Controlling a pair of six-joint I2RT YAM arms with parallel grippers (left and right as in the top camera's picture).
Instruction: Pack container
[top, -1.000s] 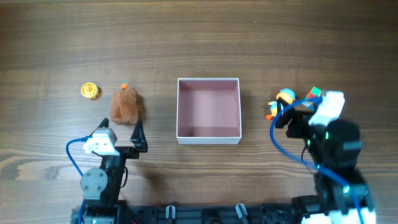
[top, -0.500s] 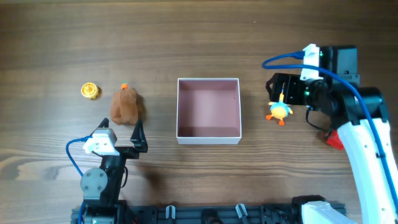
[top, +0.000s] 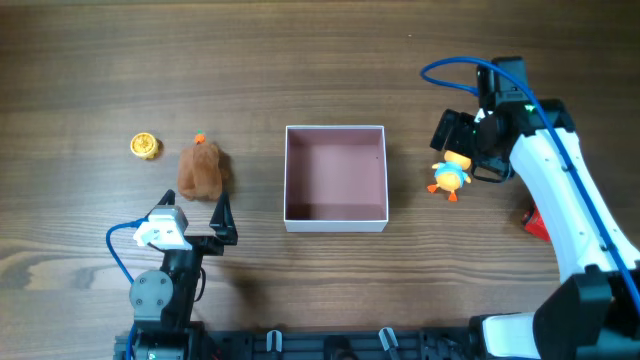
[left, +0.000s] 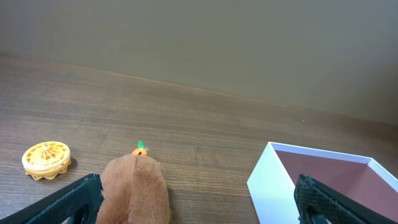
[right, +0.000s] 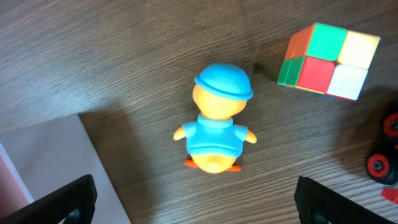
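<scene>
The container (top: 335, 224), a square shallow box with white walls and a pink floor, sits mid-table with nothing in it; its white corner shows in the left wrist view (left: 273, 186) and the right wrist view (right: 56, 155). A yellow duck toy with a blue cap (top: 448, 177) (right: 216, 134) lies right of it. My right gripper (top: 462, 150) (right: 196, 199) hovers open just above the duck, holding nothing. A brown plush (top: 202, 170) (left: 134, 190) lies left of the container. My left gripper (top: 195, 212) (left: 199, 199) stands open just in front of the plush.
A yellow disc (top: 145, 146) (left: 46, 160) lies left of the plush. A colour cube (right: 328, 60) sits just beyond the duck, hidden under the arm from overhead. A red wheeled toy (top: 537, 222) (right: 382, 158) lies at the right.
The right arm has turned above the duck and lowered toward it. The left arm and the toys have stayed put.
</scene>
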